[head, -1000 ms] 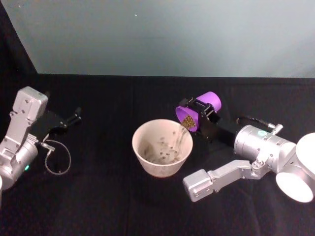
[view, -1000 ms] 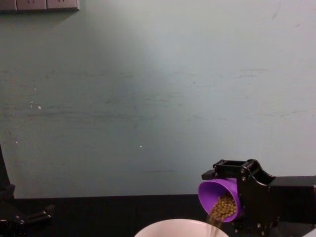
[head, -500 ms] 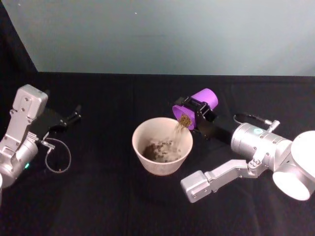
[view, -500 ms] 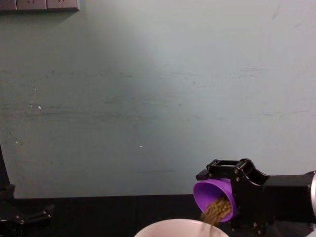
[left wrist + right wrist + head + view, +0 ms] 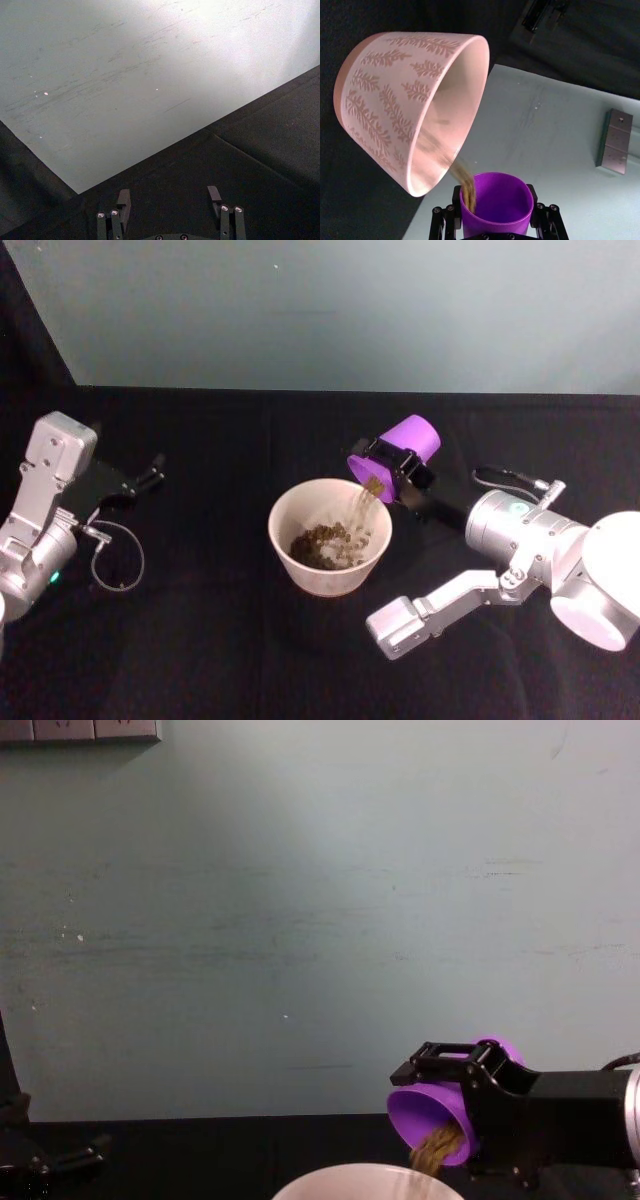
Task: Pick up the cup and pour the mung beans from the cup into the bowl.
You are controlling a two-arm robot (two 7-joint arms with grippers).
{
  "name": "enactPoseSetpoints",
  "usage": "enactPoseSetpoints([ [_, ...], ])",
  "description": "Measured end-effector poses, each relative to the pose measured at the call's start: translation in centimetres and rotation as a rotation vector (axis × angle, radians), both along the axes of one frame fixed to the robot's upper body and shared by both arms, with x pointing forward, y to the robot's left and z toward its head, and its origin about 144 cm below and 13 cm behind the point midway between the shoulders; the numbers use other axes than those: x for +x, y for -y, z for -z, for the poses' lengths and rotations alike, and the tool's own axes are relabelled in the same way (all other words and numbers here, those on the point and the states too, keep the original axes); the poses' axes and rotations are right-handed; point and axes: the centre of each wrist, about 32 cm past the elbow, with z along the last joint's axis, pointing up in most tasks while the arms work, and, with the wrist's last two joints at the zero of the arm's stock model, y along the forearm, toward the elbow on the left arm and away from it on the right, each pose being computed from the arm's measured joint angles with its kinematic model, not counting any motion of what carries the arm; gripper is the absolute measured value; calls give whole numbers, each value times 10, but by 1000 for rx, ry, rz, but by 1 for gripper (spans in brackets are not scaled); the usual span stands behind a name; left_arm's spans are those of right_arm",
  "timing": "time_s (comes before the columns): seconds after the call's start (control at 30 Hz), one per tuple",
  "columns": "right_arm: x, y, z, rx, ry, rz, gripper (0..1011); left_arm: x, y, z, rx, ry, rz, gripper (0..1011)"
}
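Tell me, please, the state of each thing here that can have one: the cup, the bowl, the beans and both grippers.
Cup: held, tilted over the bowl, pouring.
Bowl: upright, partly filled.
Mung beans: a pile in the bowl, a stream falling from the cup.
Right gripper: shut on the cup.
Left gripper: open, fingers empty, parked at the left.

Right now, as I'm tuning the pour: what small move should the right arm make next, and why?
Probably tip the cup a little further, keeping its mouth over the bowl. The right pincer grips the cup tilted above the rim, and mung beans are streaming into the bowl. The left pincer sits open, parked at left.
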Motion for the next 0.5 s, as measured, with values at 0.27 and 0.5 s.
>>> enactPoseSetpoints([
  [0.27,-2,-1,-3,-47,47,-9,736,0,0,0,0,0,0,1000],
  [0.5,-4,-2,-3,-83,87,-22,735,0,0,0,0,0,0,1000],
])
